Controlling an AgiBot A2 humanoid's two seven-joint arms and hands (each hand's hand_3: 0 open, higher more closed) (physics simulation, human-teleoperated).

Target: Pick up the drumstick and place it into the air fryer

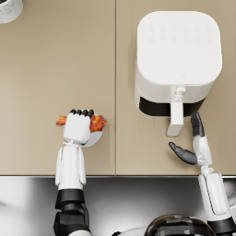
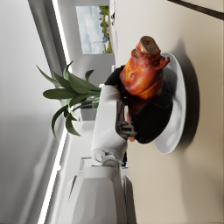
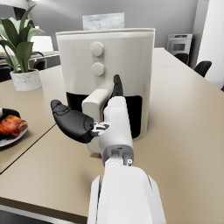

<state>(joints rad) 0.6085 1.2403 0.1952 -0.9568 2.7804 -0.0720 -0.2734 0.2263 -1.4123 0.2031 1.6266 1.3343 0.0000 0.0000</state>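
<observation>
The glazed orange-brown drumstick (image 1: 97,122) (image 2: 142,76) lies over a small white plate (image 1: 95,139) (image 2: 176,127) near the table's front edge. My left hand (image 1: 77,125) (image 2: 146,120) covers it from above, and its dark fingers wrap around the meat. The white air fryer (image 1: 177,55) (image 3: 105,61) stands at the right, its drawer handle (image 1: 175,118) (image 3: 92,109) pointing toward me. Just in front of that handle my right hand (image 1: 192,144) (image 3: 89,120) is held with thumb and fingers spread, holding nothing. The right wrist view also shows the drumstick (image 3: 13,124) far off to the side.
A potted plant (image 3: 17,43) in a white pot (image 1: 8,9) stands at the table's far left corner. A seam (image 1: 115,87) runs down the beige tabletop between plate and fryer. The table's front edge (image 1: 115,175) lies close to both forearms.
</observation>
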